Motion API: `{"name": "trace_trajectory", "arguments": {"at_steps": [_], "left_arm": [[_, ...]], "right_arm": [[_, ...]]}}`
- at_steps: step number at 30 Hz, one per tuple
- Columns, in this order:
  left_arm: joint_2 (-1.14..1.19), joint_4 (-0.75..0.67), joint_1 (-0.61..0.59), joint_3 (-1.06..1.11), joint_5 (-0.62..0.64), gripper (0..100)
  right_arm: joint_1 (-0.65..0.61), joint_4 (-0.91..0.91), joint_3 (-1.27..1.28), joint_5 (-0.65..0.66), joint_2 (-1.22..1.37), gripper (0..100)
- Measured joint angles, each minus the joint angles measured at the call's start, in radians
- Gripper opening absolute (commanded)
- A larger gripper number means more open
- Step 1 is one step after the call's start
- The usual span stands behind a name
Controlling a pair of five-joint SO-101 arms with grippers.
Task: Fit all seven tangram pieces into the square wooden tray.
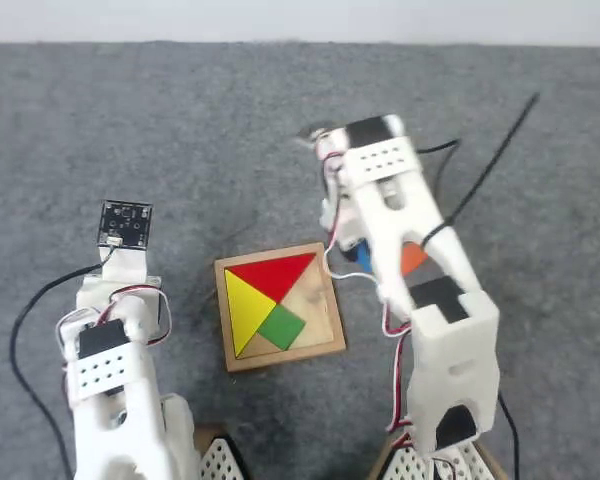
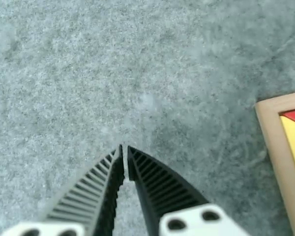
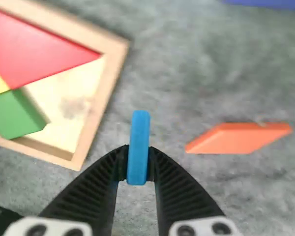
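Observation:
The square wooden tray [image 1: 327,302] lies mid-table holding a red triangle [image 1: 276,273], a yellow triangle [image 1: 242,305] and a green square [image 1: 281,326]; the same tray [image 3: 112,73] appears in the right wrist view. My right gripper [image 3: 137,164] is shut on a blue piece [image 3: 139,145] held edge-up, just right of the tray, seen from above as blue piece [image 1: 363,255]. An orange parallelogram [image 3: 238,137] lies flat beside it. My left gripper [image 2: 124,152] is shut over bare carpet, left of the tray's rim [image 2: 273,132].
Grey carpet covers the table. A dark blue piece [image 3: 265,3] lies at the far edge of the right wrist view. The right arm [image 1: 410,250] covers most of the orange parallelogram [image 1: 413,258] from above. Black cables trail beside both arms.

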Motion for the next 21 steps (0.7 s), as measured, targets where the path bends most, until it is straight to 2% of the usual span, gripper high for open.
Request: {"name": "trace_trajectory", "arguments": {"at_steps": [7,21], "left_arm": [[0.0,0.0,0.0,0.0,0.0,1],[0.0,0.0,0.0,0.0,0.0,1]], "right_arm": [[-0.003,0.0,0.002,0.012,-0.009,1.2],[-0.143,-0.103,0.072,-0.026,0.048,3.5]]}}
